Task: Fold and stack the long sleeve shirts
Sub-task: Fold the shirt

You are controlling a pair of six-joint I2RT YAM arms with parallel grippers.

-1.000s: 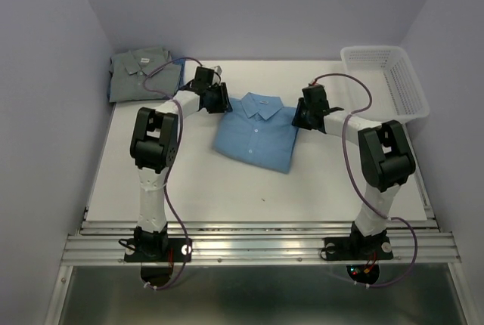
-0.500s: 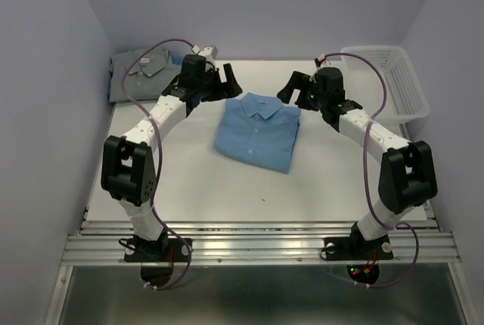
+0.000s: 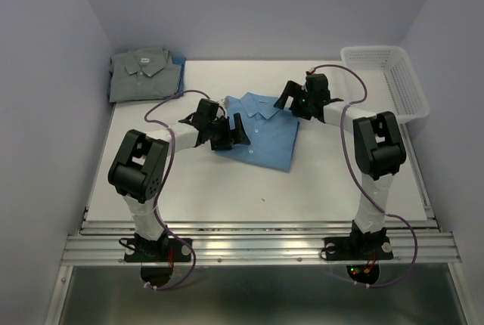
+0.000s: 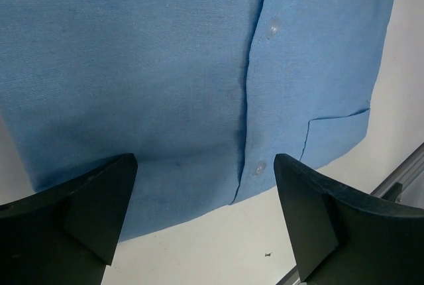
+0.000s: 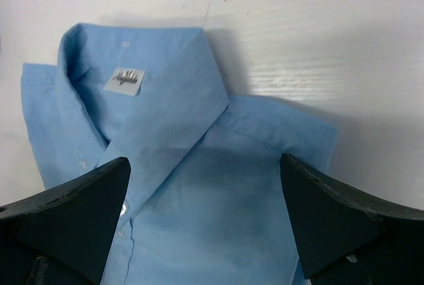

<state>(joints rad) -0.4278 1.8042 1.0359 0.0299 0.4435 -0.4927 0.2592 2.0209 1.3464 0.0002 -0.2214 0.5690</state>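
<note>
Left wrist: blue shirt [image 4: 165,66] beneath left claw [image 4: 203,160]

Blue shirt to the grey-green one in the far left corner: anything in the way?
No object visible on the table between the light blue shirt and the grey-green shirt. Only the left hand, open at the blue shirt's left edge, and its cable sit on that side.

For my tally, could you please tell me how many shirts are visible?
2: light blue shirt in the centre; grey-green shirt at the far left corner, perhaps covering another.
</note>
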